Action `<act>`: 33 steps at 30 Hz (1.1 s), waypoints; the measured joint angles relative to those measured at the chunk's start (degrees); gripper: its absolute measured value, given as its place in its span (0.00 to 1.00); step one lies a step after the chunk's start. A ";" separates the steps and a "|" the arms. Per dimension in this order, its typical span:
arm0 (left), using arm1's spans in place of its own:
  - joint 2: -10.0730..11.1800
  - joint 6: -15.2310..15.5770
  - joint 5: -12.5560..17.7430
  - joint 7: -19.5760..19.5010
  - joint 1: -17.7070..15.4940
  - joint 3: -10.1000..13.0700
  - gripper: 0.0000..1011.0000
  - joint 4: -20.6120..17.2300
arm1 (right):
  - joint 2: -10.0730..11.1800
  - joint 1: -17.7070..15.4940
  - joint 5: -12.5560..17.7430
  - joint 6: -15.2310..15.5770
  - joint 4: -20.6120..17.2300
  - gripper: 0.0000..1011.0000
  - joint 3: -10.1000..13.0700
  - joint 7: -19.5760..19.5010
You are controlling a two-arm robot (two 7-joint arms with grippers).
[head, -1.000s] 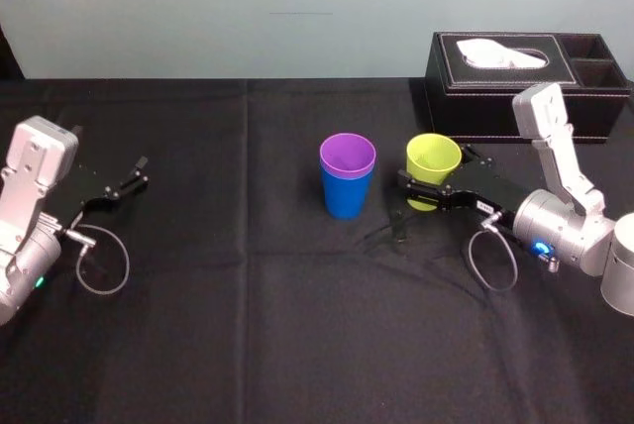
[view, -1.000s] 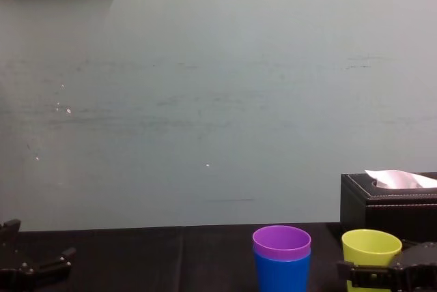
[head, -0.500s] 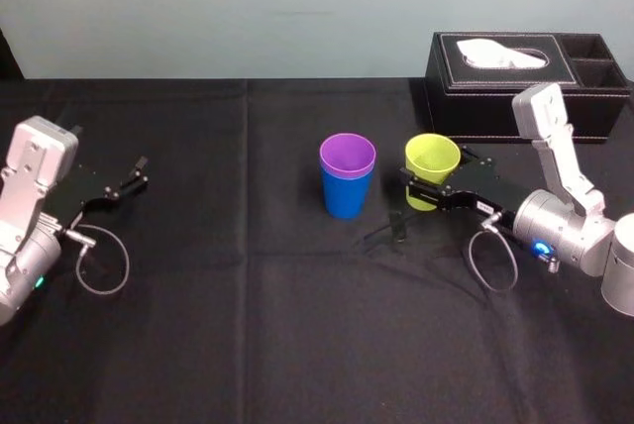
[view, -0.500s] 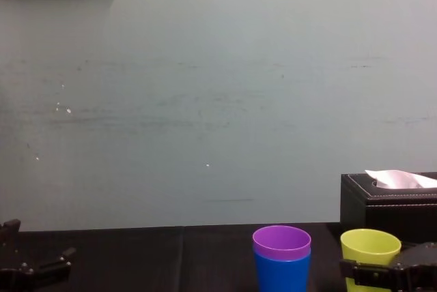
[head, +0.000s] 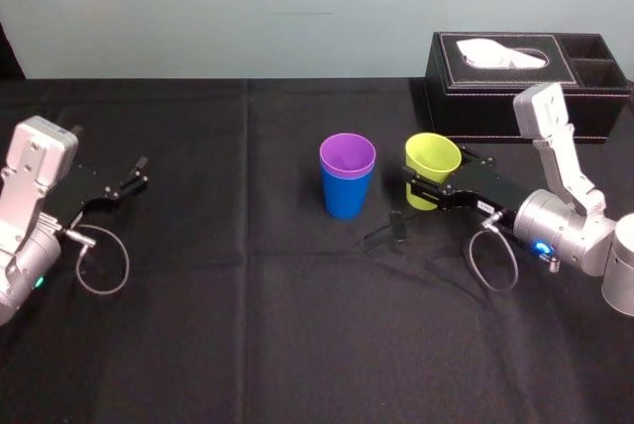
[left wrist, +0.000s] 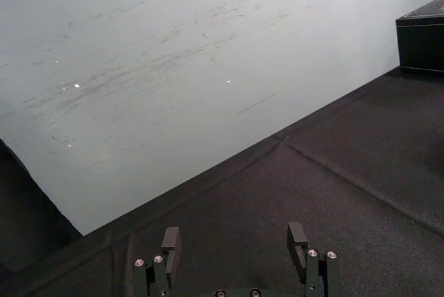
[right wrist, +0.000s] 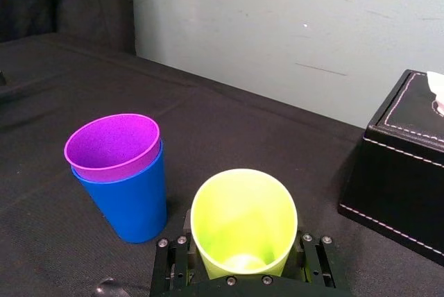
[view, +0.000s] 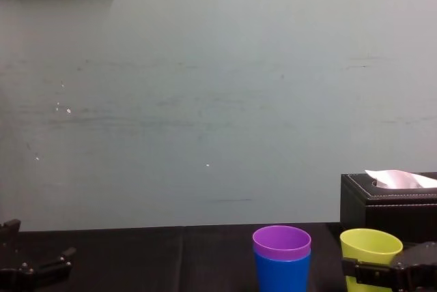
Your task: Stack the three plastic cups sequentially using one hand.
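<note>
A purple cup [head: 348,155] is nested inside a blue cup [head: 347,196] at the middle of the black table. Just to their right stands the yellow-green cup [head: 433,161], with my right gripper [head: 433,179] reaching in low from the right. In the right wrist view, the yellow-green cup [right wrist: 243,221] sits between the two jaws of that gripper [right wrist: 243,273], which press on its lower sides. The purple cup [right wrist: 114,144] and blue cup [right wrist: 132,203] stand beside it. My left gripper [head: 139,173] rests open at the far left, holding nothing.
A black leather tissue box [head: 525,72] stands at the back right, close behind the right arm. A black cloth [head: 248,325] covers the table. A cable loops by each wrist. Open room lies between the left gripper and the cups.
The right gripper's jaws have closed in on the yellow-green cup. The left arm and the purple-in-blue stack have not moved.
</note>
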 joint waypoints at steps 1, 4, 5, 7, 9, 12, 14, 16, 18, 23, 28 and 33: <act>0.00 0.00 0.00 0.00 0.00 0.00 1.00 0.00 | 0.00 -0.01 0.00 0.00 -0.01 0.73 0.00 -0.01; 0.00 0.00 0.00 0.00 0.00 0.00 1.00 0.00 | 0.00 -0.02 0.01 0.01 -0.02 0.73 0.00 -0.02; 0.00 0.00 0.00 0.00 0.00 0.00 1.00 0.00 | 0.00 -0.06 0.00 0.02 -0.08 0.73 0.03 -0.07; 0.00 0.00 0.00 0.00 0.00 0.00 1.00 0.00 | 0.01 -0.42 0.01 0.01 -0.69 0.73 0.19 -0.54; 0.00 0.00 0.00 0.00 0.00 0.00 1.00 0.00 | 0.09 -1.21 0.01 0.04 -2.16 0.73 0.55 -1.52; 0.00 0.00 0.00 0.00 0.00 0.00 1.00 0.00 | 0.40 -2.58 -0.11 0.66 -5.20 0.73 1.15 -3.14; 0.00 0.00 0.00 0.00 0.00 0.00 1.00 0.00 | 0.63 -3.28 -0.19 1.09 -6.80 0.73 1.51 -3.82; 0.00 0.00 0.00 0.00 0.00 0.00 1.00 0.00 | 0.85 -3.87 -0.27 1.68 -8.26 0.73 1.75 -4.47; 0.00 0.00 0.00 0.00 0.00 0.00 1.00 0.00 | 1.33 -4.75 -0.33 2.79 -10.94 0.73 2.18 -5.33; 0.00 0.00 0.00 0.00 0.00 0.00 1.00 0.00 | 2.42 -5.96 -0.50 5.13 -16.06 0.73 2.75 -6.05; 0.00 0.00 0.00 0.00 0.00 0.00 1.00 0.00 | 3.01 -6.16 -0.51 6.44 -18.66 0.73 3.01 -6.32; 0.00 0.00 0.00 0.00 0.00 0.00 1.00 0.00 | 3.19 -5.42 -0.54 6.98 -20.00 0.73 2.94 -6.24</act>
